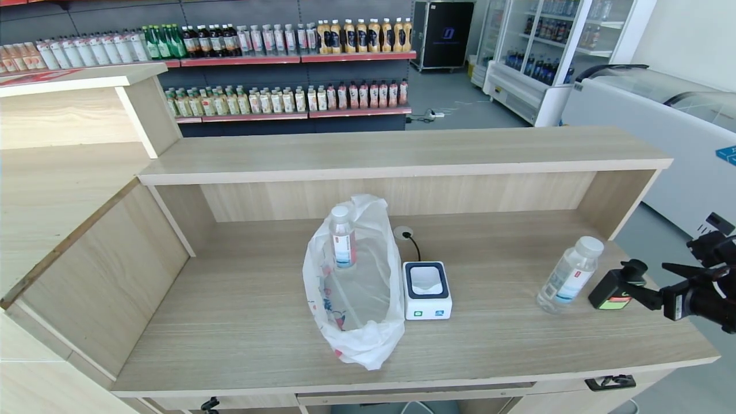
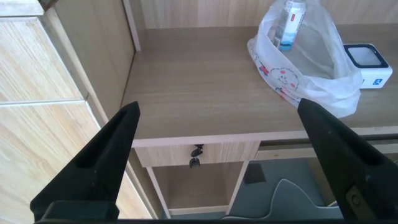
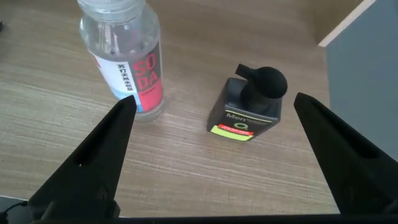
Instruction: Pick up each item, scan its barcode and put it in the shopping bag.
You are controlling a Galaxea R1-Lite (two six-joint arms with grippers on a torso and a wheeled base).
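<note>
Roughly a third done, I'd judge: one water bottle [image 1: 343, 238] already stands in the shopping bag [image 1: 368, 339], just beside the barcode scanner [image 1: 426, 289]. Two items are left, a clear soda bottle [image 3: 127, 62] and a black pump bottle [image 3: 245, 109], near each other at the tabletop's [image 1: 489, 345] right end. Right gripper [image 3: 214, 101] hovers above them, jaws wide, empty. Left gripper [image 2: 219, 107] sits off the tabletop's front edge, jaws wide, empty.

Bottle [image 1: 342, 236] in bag [image 1: 368, 345], scanner [image 1: 426, 289] just right of it, second bottle [image 1: 569, 276] farther right.
</note>
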